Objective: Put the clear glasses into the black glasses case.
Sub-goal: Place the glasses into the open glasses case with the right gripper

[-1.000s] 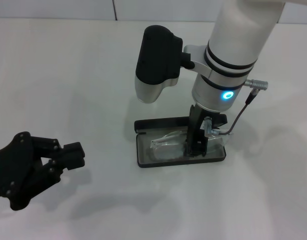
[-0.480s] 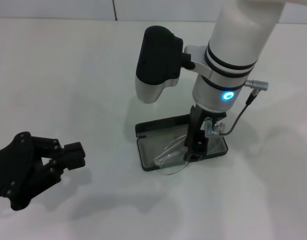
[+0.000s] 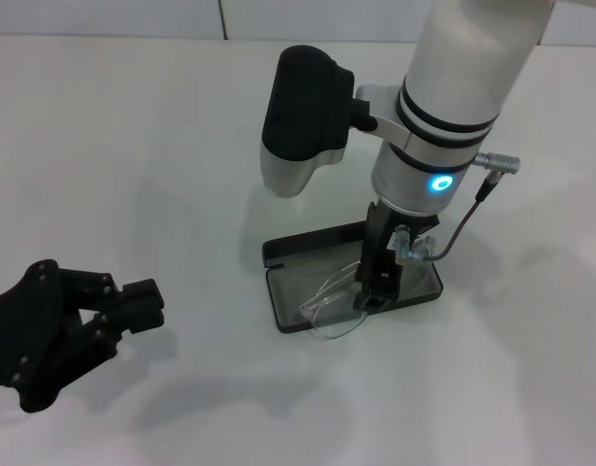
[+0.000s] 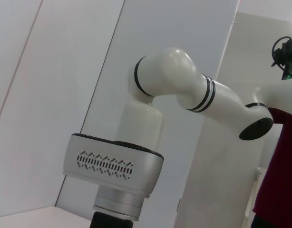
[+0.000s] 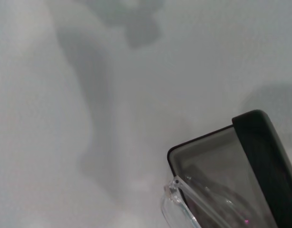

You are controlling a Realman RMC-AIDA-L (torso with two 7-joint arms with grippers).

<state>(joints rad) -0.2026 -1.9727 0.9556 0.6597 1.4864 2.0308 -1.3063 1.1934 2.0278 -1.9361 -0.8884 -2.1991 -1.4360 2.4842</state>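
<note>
Right gripper (image 3: 378,291): pointed straight down into the open case, fingers part open, letting go of the glasses near their right-hand part; exact contact partly hidden by the fingers.
Clear glasses (image 3: 327,301): tilted, right portion up at the gripper over the grey lining, left lens sticking out past the case's near edge above the table; in the right wrist view one lens corner (image 5: 177,199) overhanging the case rim.
Black glasses case (image 3: 308,243): open on the table, directly under the right arm, turned slightly askew, lid edge raised along the far side, grey lining facing up.
Left gripper (image 3: 133,306): raised above the table at the near left, well apart from the case, fingers closed together, holding nothing.
Table (image 3: 133,146): white, bearing the case.
</note>
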